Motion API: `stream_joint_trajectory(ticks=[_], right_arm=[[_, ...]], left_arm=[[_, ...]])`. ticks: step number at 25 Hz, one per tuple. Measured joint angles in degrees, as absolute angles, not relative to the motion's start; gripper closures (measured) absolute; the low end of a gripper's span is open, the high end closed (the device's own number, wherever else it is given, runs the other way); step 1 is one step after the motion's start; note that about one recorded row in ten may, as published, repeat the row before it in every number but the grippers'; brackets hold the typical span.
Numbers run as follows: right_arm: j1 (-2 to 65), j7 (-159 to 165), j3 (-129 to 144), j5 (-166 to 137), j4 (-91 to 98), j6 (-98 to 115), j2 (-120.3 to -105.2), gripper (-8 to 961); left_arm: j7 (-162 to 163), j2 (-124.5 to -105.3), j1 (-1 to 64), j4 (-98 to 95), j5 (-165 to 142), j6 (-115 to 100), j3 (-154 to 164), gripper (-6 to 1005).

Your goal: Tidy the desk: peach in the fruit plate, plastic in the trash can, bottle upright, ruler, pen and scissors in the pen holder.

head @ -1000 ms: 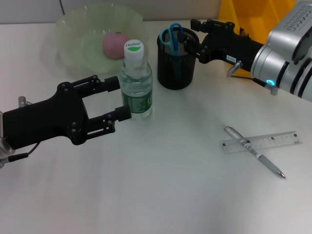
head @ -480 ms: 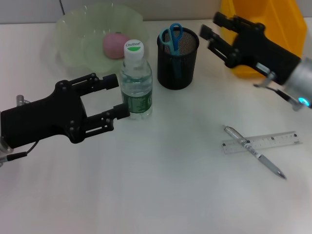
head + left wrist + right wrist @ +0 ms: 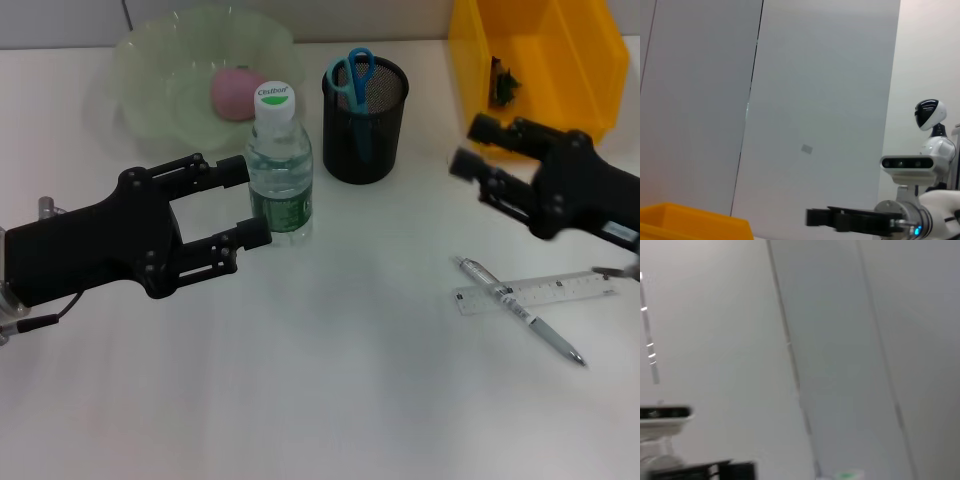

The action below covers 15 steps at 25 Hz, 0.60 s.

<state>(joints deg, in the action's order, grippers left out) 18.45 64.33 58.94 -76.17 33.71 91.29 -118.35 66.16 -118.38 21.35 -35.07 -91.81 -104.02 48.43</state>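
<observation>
The pink peach (image 3: 238, 92) lies in the pale green fruit plate (image 3: 140, 95). The bottle (image 3: 279, 165) stands upright, with my left gripper (image 3: 246, 201) open just at its left side. Blue scissors (image 3: 351, 72) stick up out of the black mesh pen holder (image 3: 365, 135). The pen (image 3: 520, 311) lies across the clear ruler (image 3: 545, 291) on the table at the right. My right gripper (image 3: 473, 146) hovers open and empty above and left of them. A dark crumpled scrap (image 3: 503, 80), perhaps the plastic, lies in the yellow trash can (image 3: 545, 55).
The trash can stands at the back right, close behind my right arm. In the left wrist view I see the yellow bin's rim (image 3: 690, 222), my right arm's gripper (image 3: 840, 220) and a white robot (image 3: 920, 150) by the wall.
My right arm has pulled away from the pen holder and swung forward and right, toward the pen and ruler. The left gripper has stayed by the bottle.
</observation>
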Motion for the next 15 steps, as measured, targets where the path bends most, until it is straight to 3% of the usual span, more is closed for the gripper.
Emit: stream_joint_trajectory(ticks=[8, 15], right_arm=[[17.17, 90.13, 53.13, -99.57, 61.04, 96.79, -118.86, 337], [27.79, 109.69, 51.76, -117.20, 74.81, 111.66, -115.65, 240]], left_arm=[[66.18, -118.44, 21.10, -35.05, -92.07, -104.29, 48.96, 317], [66.18, -118.49, 20.67, -34.98, -92.10, -105.45, 49.37, 316]])
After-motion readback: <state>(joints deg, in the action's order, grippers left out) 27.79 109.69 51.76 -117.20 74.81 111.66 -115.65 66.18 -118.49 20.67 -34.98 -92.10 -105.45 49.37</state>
